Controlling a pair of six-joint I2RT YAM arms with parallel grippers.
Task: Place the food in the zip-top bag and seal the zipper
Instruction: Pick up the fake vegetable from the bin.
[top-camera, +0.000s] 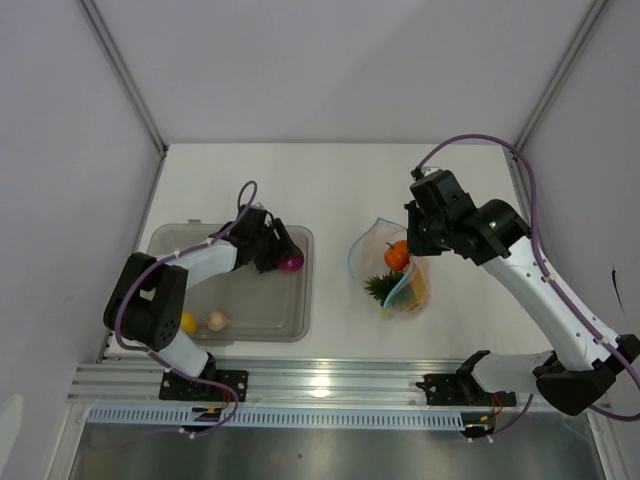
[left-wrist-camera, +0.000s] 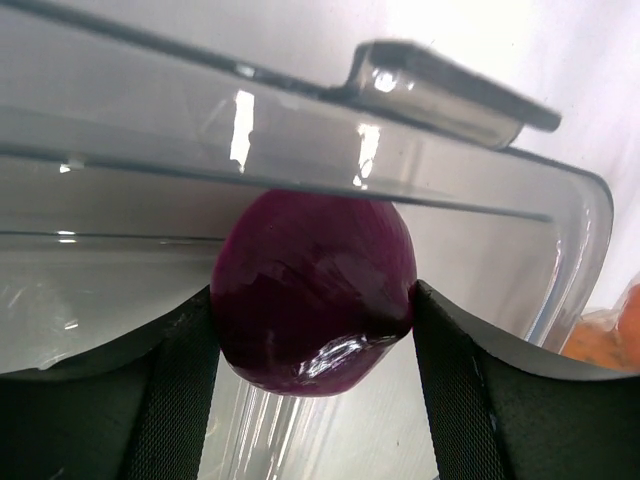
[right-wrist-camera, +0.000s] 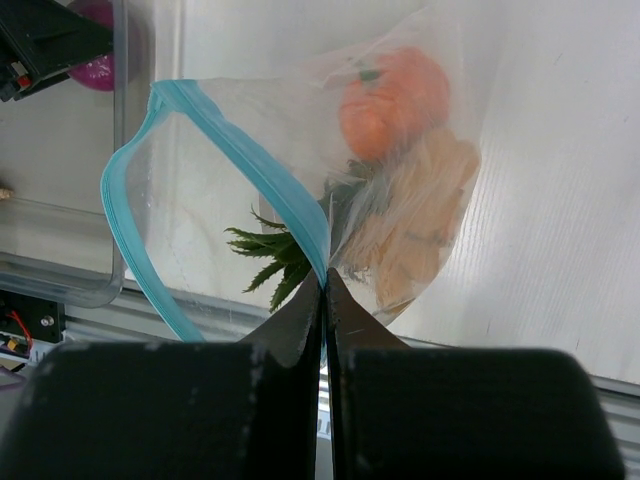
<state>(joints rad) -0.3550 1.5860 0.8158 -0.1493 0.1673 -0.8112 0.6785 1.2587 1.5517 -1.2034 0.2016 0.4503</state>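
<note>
The purple onion (top-camera: 291, 262) (left-wrist-camera: 315, 290) sits at the right end of the grey tub (top-camera: 300, 325), between my left gripper's (top-camera: 284, 257) (left-wrist-camera: 313, 305) two pads, which press on both its sides. A yellow lemon (top-camera: 188, 322) and a pale garlic bulb (top-camera: 217, 320) lie at the tub's near left. The clear zip-top bag (top-camera: 418, 290) (right-wrist-camera: 430, 220) lies mid-table with its mouth gaping. It holds an orange fruit (top-camera: 397, 254) (right-wrist-camera: 392, 100), a spiky green-leaved piece (top-camera: 380, 287) (right-wrist-camera: 270, 255) and a pale orange piece. My right gripper (top-camera: 412, 262) (right-wrist-camera: 324, 278) is shut on the blue zipper (right-wrist-camera: 250, 170) at the bag's mouth.
The tub's clear wall (left-wrist-camera: 500, 260) rises just behind the onion. An aluminium rail (top-camera: 330, 380) runs along the table's near edge. White walls enclose the table at the left, the right and the back.
</note>
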